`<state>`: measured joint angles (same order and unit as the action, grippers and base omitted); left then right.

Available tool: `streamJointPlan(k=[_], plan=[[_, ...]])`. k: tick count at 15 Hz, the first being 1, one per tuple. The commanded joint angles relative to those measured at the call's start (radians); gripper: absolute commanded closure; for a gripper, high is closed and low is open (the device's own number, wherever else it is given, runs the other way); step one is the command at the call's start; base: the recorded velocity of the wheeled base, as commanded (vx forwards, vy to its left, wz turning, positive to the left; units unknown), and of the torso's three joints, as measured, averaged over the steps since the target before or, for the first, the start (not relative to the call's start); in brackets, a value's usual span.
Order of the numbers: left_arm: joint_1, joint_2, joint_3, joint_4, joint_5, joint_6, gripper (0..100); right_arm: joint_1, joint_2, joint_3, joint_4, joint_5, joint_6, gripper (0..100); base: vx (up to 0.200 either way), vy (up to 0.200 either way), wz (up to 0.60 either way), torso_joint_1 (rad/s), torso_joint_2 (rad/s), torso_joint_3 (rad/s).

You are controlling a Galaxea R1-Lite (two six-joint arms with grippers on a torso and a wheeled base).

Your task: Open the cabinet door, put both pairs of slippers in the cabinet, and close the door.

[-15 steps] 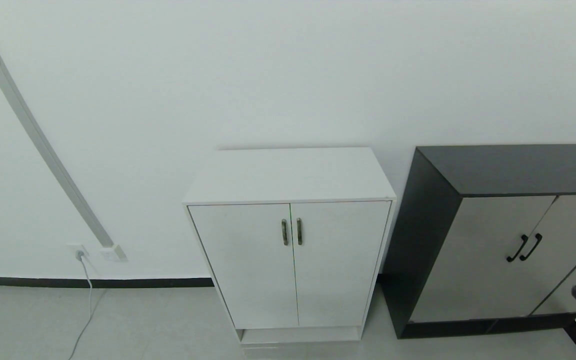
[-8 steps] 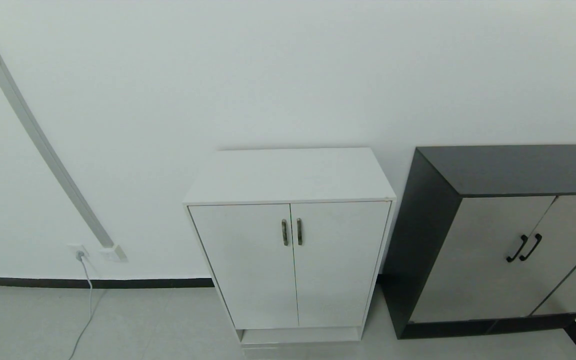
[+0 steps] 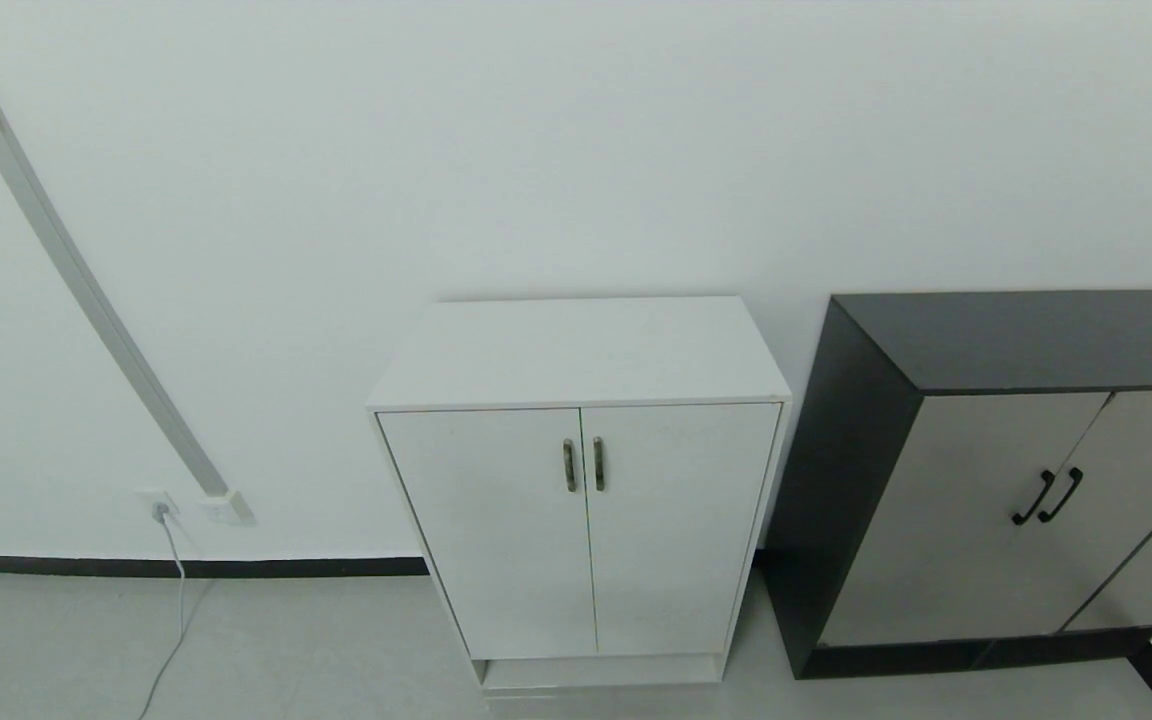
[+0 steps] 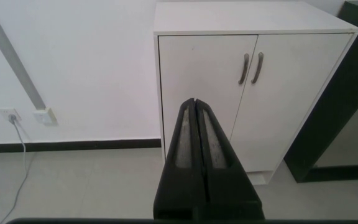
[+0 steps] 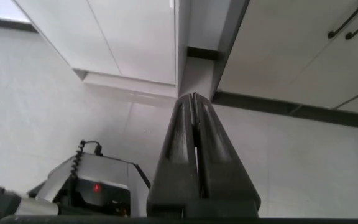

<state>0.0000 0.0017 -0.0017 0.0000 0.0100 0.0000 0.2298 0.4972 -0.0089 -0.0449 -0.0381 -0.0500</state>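
Note:
A white two-door cabinet [image 3: 576, 480] stands against the wall with both doors shut; its two metal handles [image 3: 583, 464] sit side by side at the centre seam. The same cabinet [image 4: 253, 87] faces my left gripper [image 4: 195, 102], which is shut with nothing in it and held some way back from the doors. My right gripper [image 5: 193, 98] is shut and empty, low over the floor near the gap between the white cabinet [image 5: 123, 37] and the dark one.
A dark cabinet [image 3: 996, 470] with grey doors and black handles stands right of the white one. A wall socket [image 3: 158, 503] with a grey cable [image 3: 176, 610] is at the left. Bare grey floor [image 3: 236, 650] lies in front.
A dark arm part at the lower right edge of the head view one second ago has left the picture. The cabinet doors stay shut.

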Motion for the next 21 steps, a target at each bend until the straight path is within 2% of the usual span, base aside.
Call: streamJointPlan(k=[1, 5, 8, 10, 11, 14, 21], plan=[[0.0, 0.0, 0.0, 0.0, 0.001, 0.0, 100, 0.008, -0.005, 0.006, 0.0, 0.0, 0.001, 100, 0.0, 0.0, 0.0, 0.0, 0.0, 0.0], [0.0, 0.0, 0.0, 0.0, 0.001, -0.002, 100, 0.017, -0.036, 0.006, 0.042, 0.084, -0.011, 100, 0.0, 0.0, 0.0, 0.0, 0.0, 0.0], [0.0, 0.0, 0.0, 0.0, 0.001, -0.002, 100, 0.025, -0.074, 0.006, 0.049, 0.087, -0.017, 100, 0.0, 0.0, 0.0, 0.0, 0.0, 0.0], [0.0, 0.0, 0.0, 0.0, 0.001, -0.002, 100, -0.018, -0.132, 0.006, 0.049, 0.086, -0.014, 100, 0.0, 0.0, 0.0, 0.0, 0.0, 0.0], [0.0, 0.0, 0.0, 0.0, 0.001, -0.002, 100, -0.083, -0.184, 0.006, 0.049, 0.086, -0.016, 100, 0.0, 0.0, 0.0, 0.0, 0.0, 0.0], [0.0, 0.0, 0.0, 0.0, 0.001, -0.002, 100, -0.17, -0.301, 0.007, 0.049, 0.086, -0.014, 100, 0.0, 0.0, 0.0, 0.0, 0.0, 0.0], [0.0, 0.0, 0.0, 0.0, 0.001, -0.002, 100, -0.228, -0.497, 0.009, 0.043, 0.078, 0.062, 100, 0.0, 0.0, 0.0, 0.0, 0.0, 0.0]])
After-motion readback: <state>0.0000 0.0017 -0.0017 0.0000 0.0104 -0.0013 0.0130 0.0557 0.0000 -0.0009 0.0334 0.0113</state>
